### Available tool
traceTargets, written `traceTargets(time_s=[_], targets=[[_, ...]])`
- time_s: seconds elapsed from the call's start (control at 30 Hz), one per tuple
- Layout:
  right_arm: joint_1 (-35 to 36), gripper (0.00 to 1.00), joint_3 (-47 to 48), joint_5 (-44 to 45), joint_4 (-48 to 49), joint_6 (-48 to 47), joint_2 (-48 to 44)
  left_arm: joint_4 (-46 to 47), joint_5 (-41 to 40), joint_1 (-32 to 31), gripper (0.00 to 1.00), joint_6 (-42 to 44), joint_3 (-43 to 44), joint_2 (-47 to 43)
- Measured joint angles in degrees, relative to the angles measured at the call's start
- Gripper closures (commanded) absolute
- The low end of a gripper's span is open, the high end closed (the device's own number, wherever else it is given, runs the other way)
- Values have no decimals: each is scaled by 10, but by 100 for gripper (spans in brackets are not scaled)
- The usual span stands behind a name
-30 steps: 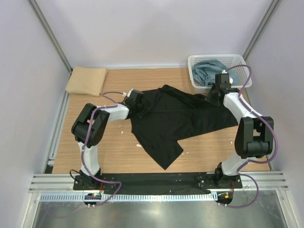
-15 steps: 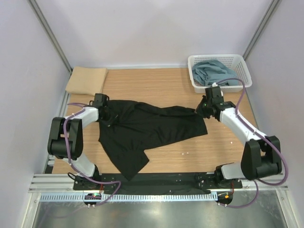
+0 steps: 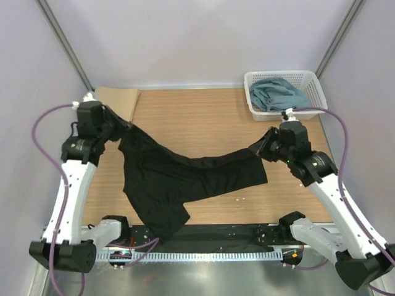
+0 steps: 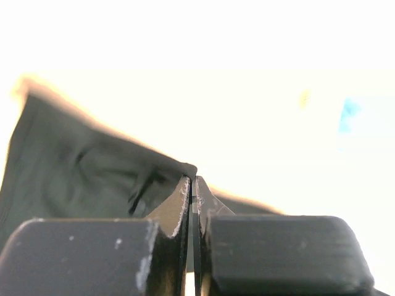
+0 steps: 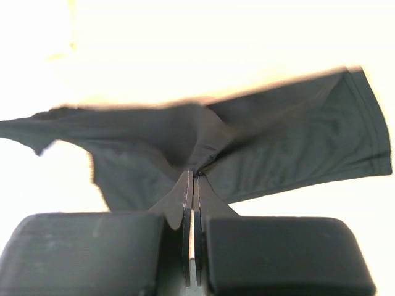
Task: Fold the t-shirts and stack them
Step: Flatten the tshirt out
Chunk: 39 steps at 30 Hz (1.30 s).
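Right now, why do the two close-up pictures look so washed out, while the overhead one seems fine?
Left wrist: the background is blown out to pale yellow-white and the black t-shirt is soft and blurred, with only the near fingers sharp. Right wrist: the same glare, and the shirt's upper edge is smeared. Top external: evenly lit and crisp, no glare.

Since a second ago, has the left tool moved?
Yes. The left tool has swung left, from well right of the tan t-shirt to just beside its near corner, pulling the black t-shirt along.

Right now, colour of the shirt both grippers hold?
Plain black shirt; shows best in the top external view.
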Motion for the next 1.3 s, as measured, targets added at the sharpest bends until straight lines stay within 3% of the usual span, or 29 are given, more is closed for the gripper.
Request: traceTargets(time_s=[0.5,0.63,0.73,0.97,1.13,1.3], targets=[[3,99,233,-112,-52,-61,-220,-49,19,-51,100,137,439,-132],[3,99,326,-132,-56,-58,-218,-38,19,-66,100,165,594,-131],[3,99,379,-134,-47,-57,-201,-11,20,-79,100,174,661,-127],[3,99,377,-92,-29,-53,-123,74,29,-101,100,189,591,-76],[3,99,318,-9,-27,-71,-9,133,59,-94,100,227,489,85],[-14,99,182,52,23,-88,93,179,103,-67,100,252,365,296]])
